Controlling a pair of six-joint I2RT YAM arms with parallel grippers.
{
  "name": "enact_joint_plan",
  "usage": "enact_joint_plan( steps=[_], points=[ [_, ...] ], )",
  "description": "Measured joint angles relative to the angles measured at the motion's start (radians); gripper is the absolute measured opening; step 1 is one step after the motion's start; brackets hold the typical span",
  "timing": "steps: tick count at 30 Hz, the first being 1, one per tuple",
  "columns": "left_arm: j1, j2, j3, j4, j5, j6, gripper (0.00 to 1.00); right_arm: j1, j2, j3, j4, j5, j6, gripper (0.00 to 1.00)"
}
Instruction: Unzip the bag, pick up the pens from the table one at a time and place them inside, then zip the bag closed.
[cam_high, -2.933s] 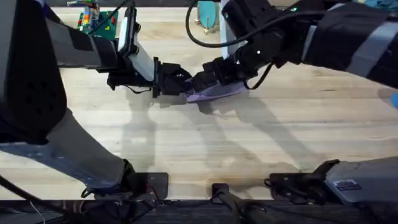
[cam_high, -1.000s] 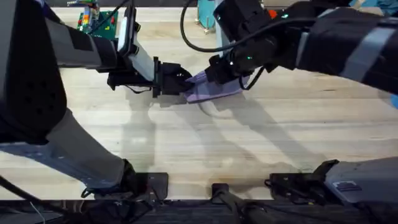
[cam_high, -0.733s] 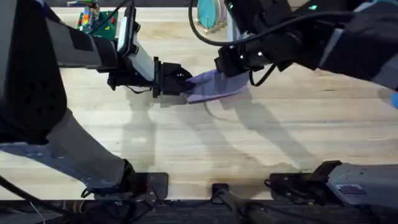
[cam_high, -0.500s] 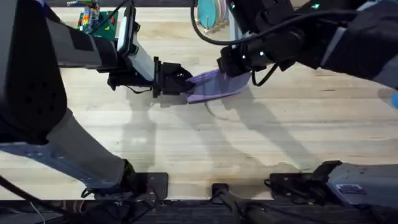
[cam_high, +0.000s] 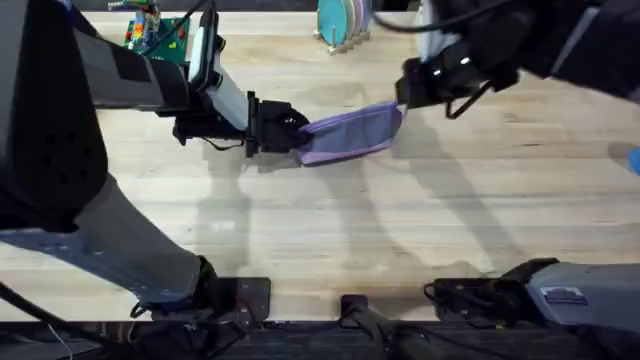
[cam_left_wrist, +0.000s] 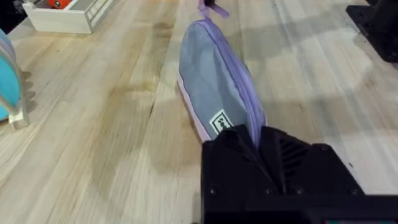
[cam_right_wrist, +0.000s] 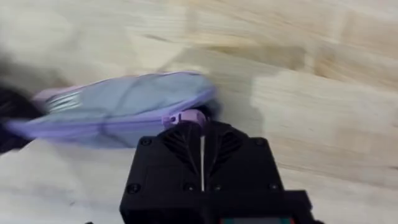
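bag (cam_high: 345, 135) stretched at upper centre, bare counter (cam_high: 400, 230) below | left pincer (cam_high: 290, 133) clenched on its left end | right pincer (cam_high: 405, 97) clamped on zipper pull (cam_right_wrist: 186, 117) | pens hidden

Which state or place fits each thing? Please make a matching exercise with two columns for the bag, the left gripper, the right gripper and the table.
Things:
1. bag
2. left gripper
3. right gripper
4. table

States or places:
A. pale wooden planks
B. shut on the zipper pull at the bag's far end
C. lavender, lying stretched between the two grippers
D. clamped on the bag's near end

Pairs: 1-C, 2-D, 3-B, 4-A
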Motion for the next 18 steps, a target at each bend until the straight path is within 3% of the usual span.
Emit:
enact_joint_plan(
  steps=[8, 18],
  points=[
    [-0.01, 0.0, 0.0, 0.001, 0.002, 0.0, 0.041, -0.169, 0.045, 0.0, -0.005, -0.2, -0.017, 0.033],
    [-0.013, 0.0, 0.0, 0.002, 0.002, 0.0, 0.041, -0.239, 0.18, -0.022, 0.027, -0.286, -0.02, 0.033]
  ],
)
